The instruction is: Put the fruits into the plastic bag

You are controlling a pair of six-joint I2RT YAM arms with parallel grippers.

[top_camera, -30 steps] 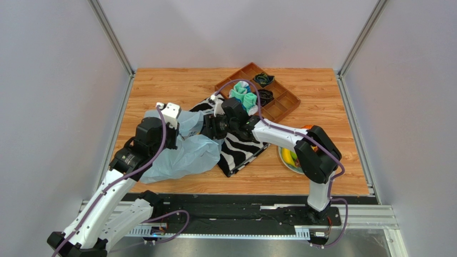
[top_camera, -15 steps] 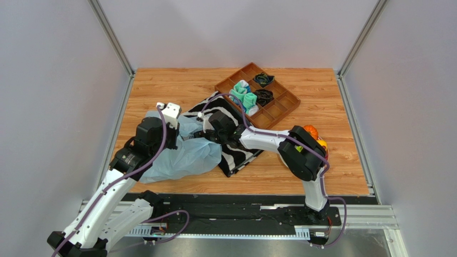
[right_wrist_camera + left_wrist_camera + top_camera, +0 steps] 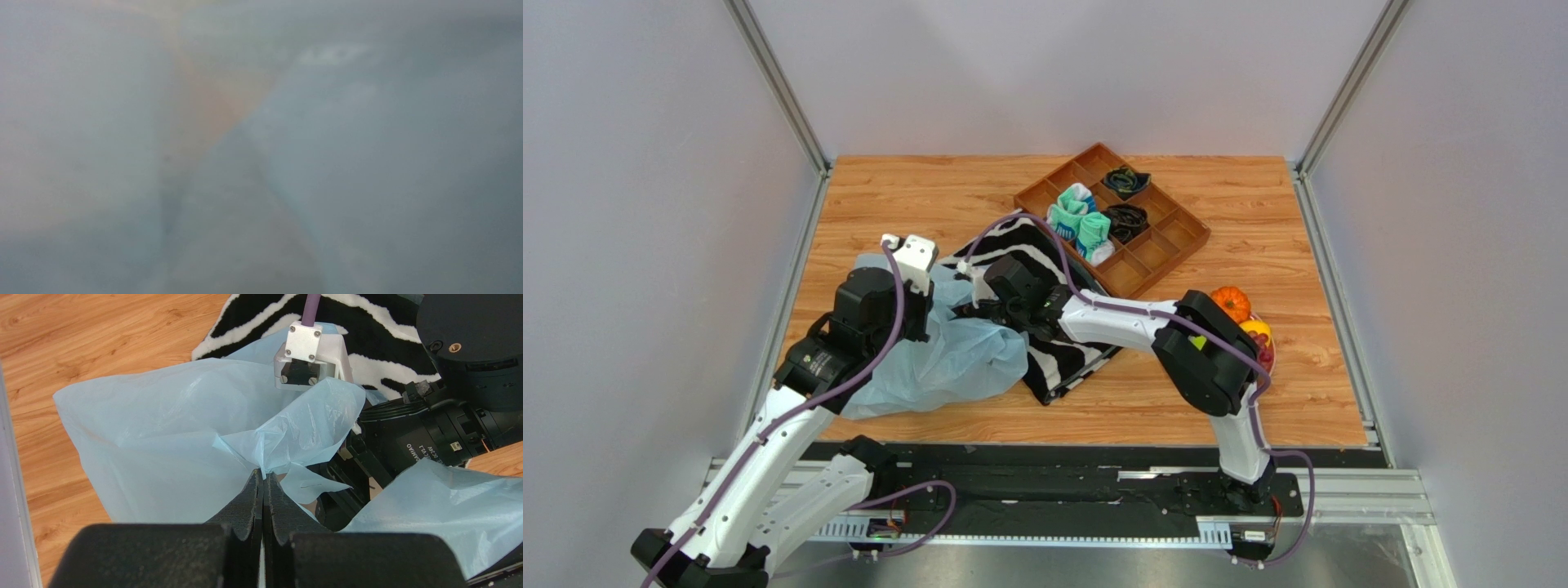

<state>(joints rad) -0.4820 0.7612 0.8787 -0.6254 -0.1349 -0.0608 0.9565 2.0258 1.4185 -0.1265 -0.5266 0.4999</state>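
Observation:
The light-blue plastic bag (image 3: 940, 361) lies crumpled at the left on the table. My left gripper (image 3: 263, 474) is shut on a pinched fold of the plastic bag (image 3: 153, 429) at its mouth and holds that edge up. My right gripper (image 3: 987, 306) reaches from the right into the opening. Its fingers are hidden by the plastic, and the right wrist view shows only blurred bag film (image 3: 368, 153). Some of the fruits show at the right behind the right arm: an orange round one (image 3: 1231, 303) and a reddish one (image 3: 1263, 347). Any fruit inside the bag is hidden.
A zebra-striped cloth (image 3: 1075, 337) lies under the right arm, partly beneath the bag. A brown compartment tray (image 3: 1161, 245) at the back holds teal-and-white socks (image 3: 1081, 221) and dark items. Grey walls close in both sides.
My right arm has swung left and pushed its gripper further into the bag mouth. The fruits at the right now show differently behind its elbow. The left arm has not moved.

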